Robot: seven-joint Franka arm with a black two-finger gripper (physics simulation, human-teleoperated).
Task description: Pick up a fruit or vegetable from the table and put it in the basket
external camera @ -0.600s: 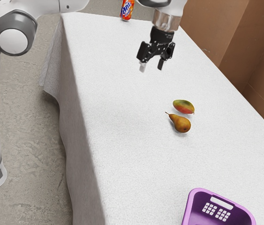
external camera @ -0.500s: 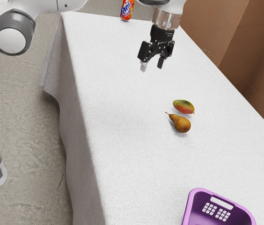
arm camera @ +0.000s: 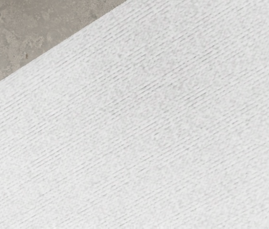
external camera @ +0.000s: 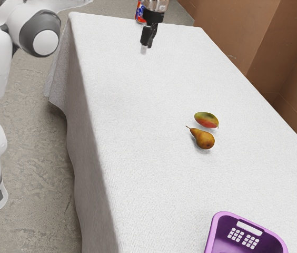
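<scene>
High over the far part of the white-covered table hangs my gripper, well away from the fruit. A red and green mango lies in the middle of the table in the exterior view, with a brown pear close beside it, stem toward the exterior view's left. The purple basket stands at the exterior view's lower right, partly cut off by the edge of the picture. In the wrist view, plain white tablecloth lies under my hand.
An orange soda can stands at the table's far end, partly behind my hand. Brown panels rise along the exterior view's right side. The table's edge borders the grey floor in the wrist view.
My hand has moved toward the table's far end and the exterior view's left, nearer the can, and has turned. Mango, pear and basket have stayed put.
</scene>
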